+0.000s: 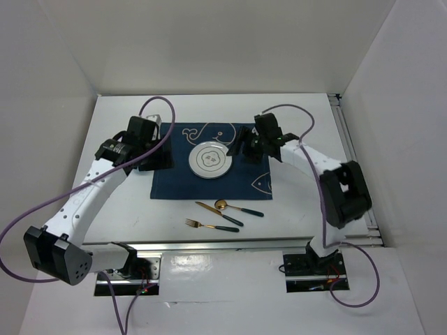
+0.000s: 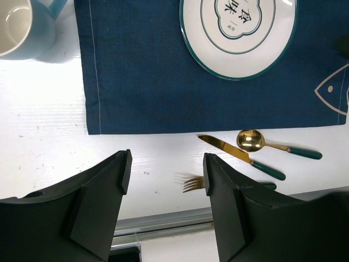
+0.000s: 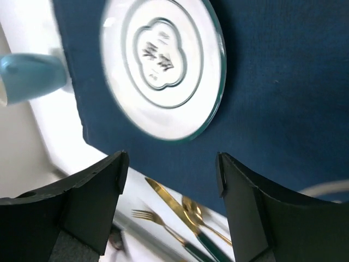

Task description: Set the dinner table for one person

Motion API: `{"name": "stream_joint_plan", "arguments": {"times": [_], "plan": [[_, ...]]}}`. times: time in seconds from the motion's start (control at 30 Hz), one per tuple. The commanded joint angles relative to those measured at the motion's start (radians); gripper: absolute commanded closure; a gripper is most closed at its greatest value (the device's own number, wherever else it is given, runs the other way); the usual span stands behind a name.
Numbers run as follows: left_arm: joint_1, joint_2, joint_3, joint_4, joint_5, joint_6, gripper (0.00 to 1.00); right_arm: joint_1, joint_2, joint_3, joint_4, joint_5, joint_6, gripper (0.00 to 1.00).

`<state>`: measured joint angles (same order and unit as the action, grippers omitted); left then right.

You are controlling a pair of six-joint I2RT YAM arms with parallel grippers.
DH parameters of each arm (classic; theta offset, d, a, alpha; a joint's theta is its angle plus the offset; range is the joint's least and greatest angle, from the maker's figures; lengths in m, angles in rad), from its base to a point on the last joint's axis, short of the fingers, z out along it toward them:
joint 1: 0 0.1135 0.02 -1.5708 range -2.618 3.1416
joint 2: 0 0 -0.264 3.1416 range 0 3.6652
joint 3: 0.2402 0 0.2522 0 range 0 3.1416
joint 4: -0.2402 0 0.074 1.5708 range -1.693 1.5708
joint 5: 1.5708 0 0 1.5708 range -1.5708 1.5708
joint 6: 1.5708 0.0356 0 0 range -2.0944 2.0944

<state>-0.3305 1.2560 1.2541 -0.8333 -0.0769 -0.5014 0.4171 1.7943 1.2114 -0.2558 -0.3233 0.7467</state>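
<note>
The white dinner table (image 1: 307,202) carries a navy whale placemat (image 1: 174,183) with a white green-rimmed plate (image 1: 209,161) on it. A gold knife (image 1: 216,212), spoon (image 1: 236,208) and fork (image 1: 208,225), all with green handles, lie on the bare table just in front of the placemat. My left gripper (image 1: 155,158) hovers open and empty over the placemat's left edge. My right gripper (image 1: 242,145) hovers open and empty just right of the plate. In the left wrist view a light blue mug (image 2: 22,27) stands left of the placemat (image 2: 142,82), and the fork (image 2: 192,183) shows between my fingers.
Silver rails run along the table's near edge (image 1: 230,246) and right edge (image 1: 349,146). White walls close in the left, back and right sides. Purple cables loop over both arms. The right wrist view shows the plate (image 3: 163,65), mug (image 3: 30,76) and knife (image 3: 166,199).
</note>
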Motion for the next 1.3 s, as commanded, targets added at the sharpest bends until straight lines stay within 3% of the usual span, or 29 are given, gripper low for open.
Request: {"name": "stream_joint_plan", "arguments": {"times": [0.0, 0.07, 0.23, 0.4, 0.5, 0.77, 1.27], "plan": [[0.005, -0.043, 0.030, -0.004, -0.021, 0.012, 0.28, 0.032, -0.215, -0.038, -0.115, 0.154, -0.188, 0.23], [0.005, -0.043, 0.030, 0.006, -0.021, 0.012, 0.28, 0.089, -0.254, -0.061, -0.175, 0.200, -0.287, 0.29], [0.005, -0.034, 0.030, 0.016, -0.021, 0.021, 0.28, 0.277, -0.314, -0.110, -0.348, 0.283, -0.325, 0.44], [0.005, -0.023, 0.048, 0.016, -0.050, 0.021, 0.28, 0.549, -0.293, -0.150, -0.368, 0.347, -0.339, 0.44], [0.005, -0.013, 0.076, -0.010, -0.072, 0.001, 0.28, 0.639, -0.227, -0.164, -0.340, 0.374, -0.365, 0.44], [0.005, -0.013, 0.085, -0.010, -0.083, -0.009, 0.28, 0.701, -0.153, -0.185, -0.211, 0.365, -0.455, 0.43], [0.053, 0.005, 0.203, -0.061, -0.080, -0.019, 0.28, 0.733, -0.056, -0.234, -0.142, 0.405, -0.497, 0.59]]}}
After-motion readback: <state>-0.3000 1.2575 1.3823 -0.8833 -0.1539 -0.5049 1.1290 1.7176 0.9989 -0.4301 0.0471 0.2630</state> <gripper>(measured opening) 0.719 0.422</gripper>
